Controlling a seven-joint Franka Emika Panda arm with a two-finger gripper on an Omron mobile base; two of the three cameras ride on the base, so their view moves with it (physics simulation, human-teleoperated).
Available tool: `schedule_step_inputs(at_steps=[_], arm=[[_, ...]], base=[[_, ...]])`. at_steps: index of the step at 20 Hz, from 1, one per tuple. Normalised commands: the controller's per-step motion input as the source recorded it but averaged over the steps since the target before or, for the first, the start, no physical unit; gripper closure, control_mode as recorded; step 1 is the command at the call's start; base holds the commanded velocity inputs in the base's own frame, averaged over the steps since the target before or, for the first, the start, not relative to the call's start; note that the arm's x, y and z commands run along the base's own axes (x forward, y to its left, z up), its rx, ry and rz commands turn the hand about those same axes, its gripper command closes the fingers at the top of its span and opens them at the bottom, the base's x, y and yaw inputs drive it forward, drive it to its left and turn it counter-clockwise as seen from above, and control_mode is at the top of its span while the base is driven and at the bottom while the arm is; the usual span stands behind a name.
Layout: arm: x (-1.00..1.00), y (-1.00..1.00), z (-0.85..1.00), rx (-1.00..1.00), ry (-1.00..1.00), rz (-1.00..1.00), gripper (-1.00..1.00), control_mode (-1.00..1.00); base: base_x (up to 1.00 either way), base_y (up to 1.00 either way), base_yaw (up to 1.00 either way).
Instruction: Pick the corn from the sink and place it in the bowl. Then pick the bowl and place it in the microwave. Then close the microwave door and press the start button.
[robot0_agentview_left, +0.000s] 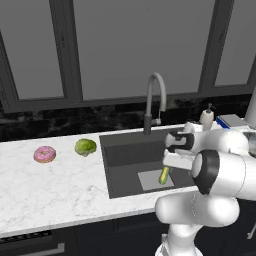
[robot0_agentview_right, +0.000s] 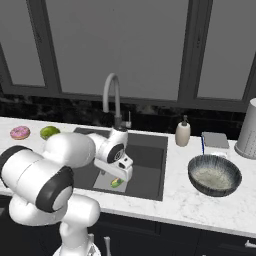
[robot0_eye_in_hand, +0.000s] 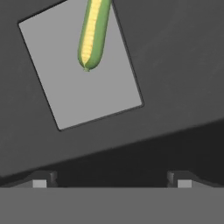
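Observation:
The corn (robot0_agentview_left: 164, 175) (robot0_agentview_right: 117, 183), a short yellow cob in green husk, lies on the light grey square (robot0_eye_in_hand: 83, 87) at the bottom of the dark sink (robot0_agentview_left: 125, 155) (robot0_agentview_right: 150, 165). My gripper (robot0_eye_in_hand: 112, 181) hangs open over the basin, a little above the corn (robot0_eye_in_hand: 92, 35), with nothing between its fingers. From the base views the hand (robot0_agentview_left: 172, 159) (robot0_agentview_right: 120, 170) points down into the sink just above the cob. The woven grey-blue bowl (robot0_agentview_right: 214, 175) stands empty on the counter right of the sink. The microwave and its door are out of view.
A curved steel faucet (robot0_agentview_left: 155, 95) (robot0_agentview_right: 112, 95) rises behind the sink. A pink donut (robot0_agentview_left: 44, 154) and a round green vegetable (robot0_agentview_left: 85, 147) lie on the left counter. A soap bottle (robot0_agentview_right: 183, 132), a flat pad (robot0_agentview_right: 216, 140) and a grey canister (robot0_agentview_right: 247, 130) stand at the back right.

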Motion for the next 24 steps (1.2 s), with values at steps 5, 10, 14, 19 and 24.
schedule_step_inputs(at_steps=[5,10,14,19,24], arm=[[0.62,0.00,-0.30,0.02,0.00,0.04,-1.00,-1.00],[0.48,0.00,-0.26,0.01,0.00,0.03,-1.00,-1.00],[0.38,0.00,-0.39,0.00,0.00,0.04,-1.00,-1.00],[0.15,-0.04,-0.46,0.02,0.00,0.03,-1.00,-1.00],[0.30,0.00,-0.45,0.01,0.00,0.02,-1.00,-1.00]], base=[[0.00,0.00,0.00],[0.00,0.00,0.00],[0.00,0.00,0.00],[0.00,0.00,0.00],[0.00,0.00,0.00]])
